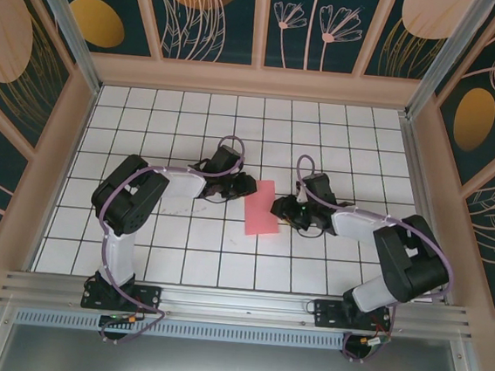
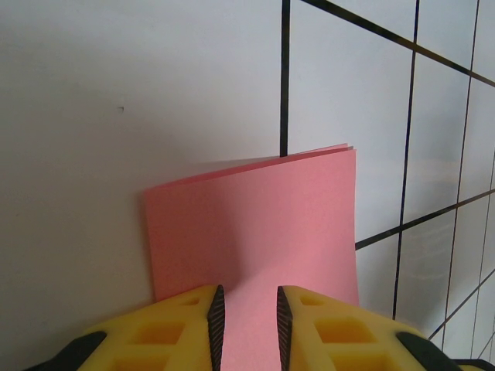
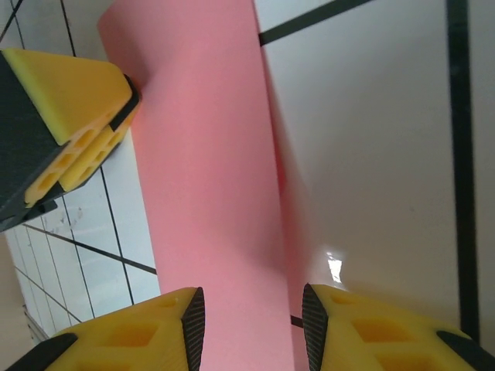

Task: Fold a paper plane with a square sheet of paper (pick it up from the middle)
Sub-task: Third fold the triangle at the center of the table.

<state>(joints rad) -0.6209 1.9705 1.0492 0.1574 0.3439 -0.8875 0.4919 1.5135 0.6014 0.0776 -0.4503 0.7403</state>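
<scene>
Square sheet of paper (image 1: 261, 207) lies between left pincer (image 2: 247, 301) and right pincer (image 3: 253, 305)

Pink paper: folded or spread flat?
Folded. The pink paper lies as a narrow rectangle, and the left wrist view shows two layered edges at its far side.

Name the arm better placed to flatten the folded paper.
Right, probably: the right gripper stands open over the paper where its edge lifts; the left gripper sits at the opposite edge.

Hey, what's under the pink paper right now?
The pink paper, folded double, lies on the white grid table; tiles and black lines show around it. The patch directly beneath it, and between its layers, is covered.
</scene>
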